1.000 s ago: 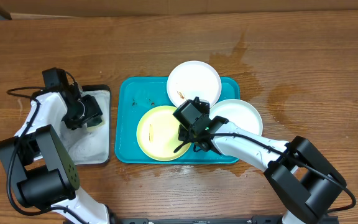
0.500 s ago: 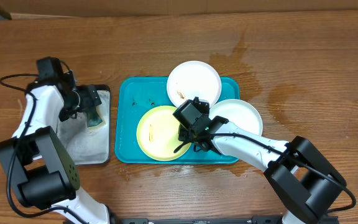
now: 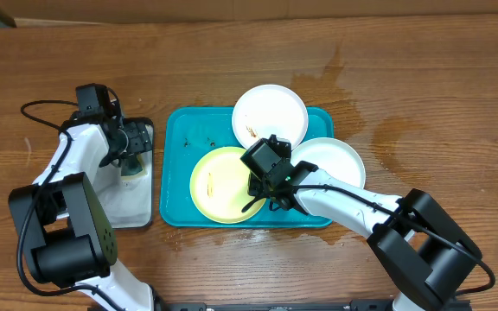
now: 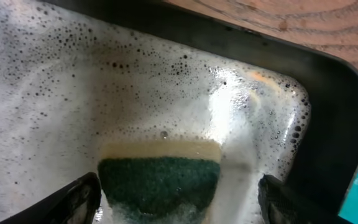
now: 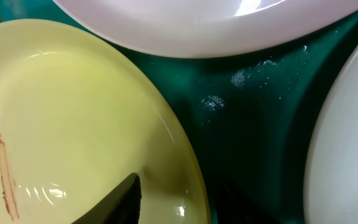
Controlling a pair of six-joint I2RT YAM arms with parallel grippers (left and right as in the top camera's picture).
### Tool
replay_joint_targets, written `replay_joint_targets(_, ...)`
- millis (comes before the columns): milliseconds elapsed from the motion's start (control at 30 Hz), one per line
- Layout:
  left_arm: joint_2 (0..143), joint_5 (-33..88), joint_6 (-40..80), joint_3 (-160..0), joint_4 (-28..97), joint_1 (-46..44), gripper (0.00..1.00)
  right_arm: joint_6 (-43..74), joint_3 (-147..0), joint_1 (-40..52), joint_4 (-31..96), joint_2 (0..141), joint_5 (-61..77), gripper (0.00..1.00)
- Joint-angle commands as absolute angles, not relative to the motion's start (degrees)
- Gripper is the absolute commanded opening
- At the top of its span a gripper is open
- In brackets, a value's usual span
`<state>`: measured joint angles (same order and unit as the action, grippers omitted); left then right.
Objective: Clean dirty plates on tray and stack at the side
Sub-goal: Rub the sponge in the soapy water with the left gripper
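Observation:
The teal tray (image 3: 177, 147) holds a pale yellow-green plate (image 3: 219, 183) at its front and a white plate (image 3: 271, 112) at its back. A second white plate (image 3: 331, 164) overlaps its right rim. Both the yellow-green plate (image 5: 73, 124) and the back white plate carry brownish smears. My right gripper (image 3: 262, 188) is partly open over the yellow-green plate's right rim, one finger (image 5: 120, 202) inside the dish, the other outside it. My left gripper (image 3: 128, 152) hangs open over a green and yellow sponge (image 4: 159, 183), its fingertips (image 4: 79, 199) on either side of it.
The sponge (image 3: 131, 166) lies in foamy water at the far right corner of a black-rimmed tray (image 3: 119, 203), left of the teal tray. A wet patch (image 3: 344, 78) darkens the wooden table behind and right of the plates. A cable (image 3: 41, 108) loops at the far left.
My left arm shifted a little over the sponge in the foam, and its jaws opened wider. The right arm and the plates have not moved.

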<state>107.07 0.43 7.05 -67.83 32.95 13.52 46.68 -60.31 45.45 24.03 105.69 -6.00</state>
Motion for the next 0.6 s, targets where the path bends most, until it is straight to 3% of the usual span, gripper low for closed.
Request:
replay_joint_targets(0, 108.0, -1.0, 6.2, -67.5, 32.7, 13.4, 0.83, 46.4, -60.0, 45.3, 24.1, 106.2, -6.4, 0.41)
replay_joint_targets(267, 108.0, -0.6, 6.2, -67.5, 32.9, 13.4, 0.84, 46.5, -60.0, 45.3, 23.5, 106.6, -6.4, 0.39)
replay_joint_targets(567, 108.0, -0.6, 6.2, -67.5, 34.3, 13.4, 0.84, 46.5, -60.0, 45.3, 23.9, 106.7, -6.4, 0.09)
